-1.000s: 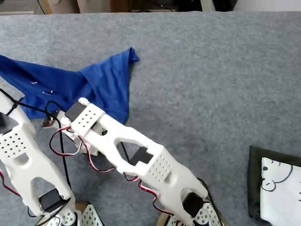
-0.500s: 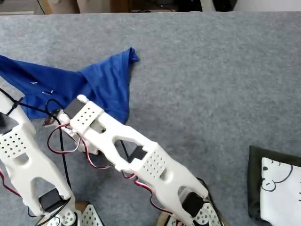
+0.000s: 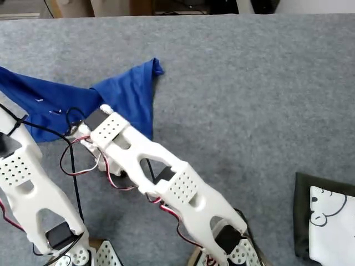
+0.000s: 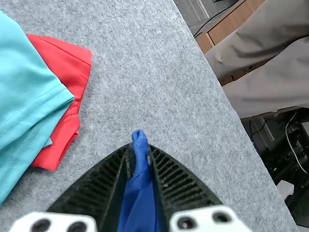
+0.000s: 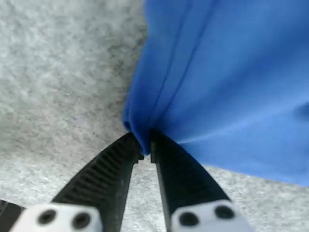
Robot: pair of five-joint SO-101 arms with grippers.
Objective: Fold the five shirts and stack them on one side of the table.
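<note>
Closed the right arm's gripper on the blue shirt's near hem since a second ago, hardly moving the arm over the grey worktop [image 3: 249, 83]. Pinching a bunched fold of the blue shirt's edge [image 5: 231, 72] with the right end effector [image 5: 145, 140], fingers [image 5: 116, 164] pressed almost together on the cloth, just above the worktop. Clamping another bunch of the blue shirt [image 4: 137, 193] in the left end effector [image 4: 140, 147] too, barely parted around it, with a small blue tip poking out past the fingertips. Seen from the left wrist and not from above: a red shirt [image 4: 60, 96] with a turquoise shirt [image 4: 24, 96] overlapping it, both lying flat beyond the blue shirt's held tip and apart from it. Seen from above instead: the blue shirt stretched into two peaks between the arms' grips, and, well apart from it, a dark green shirt [image 3: 302, 216] lying under a white printed shirt [image 3: 333, 221].
</note>
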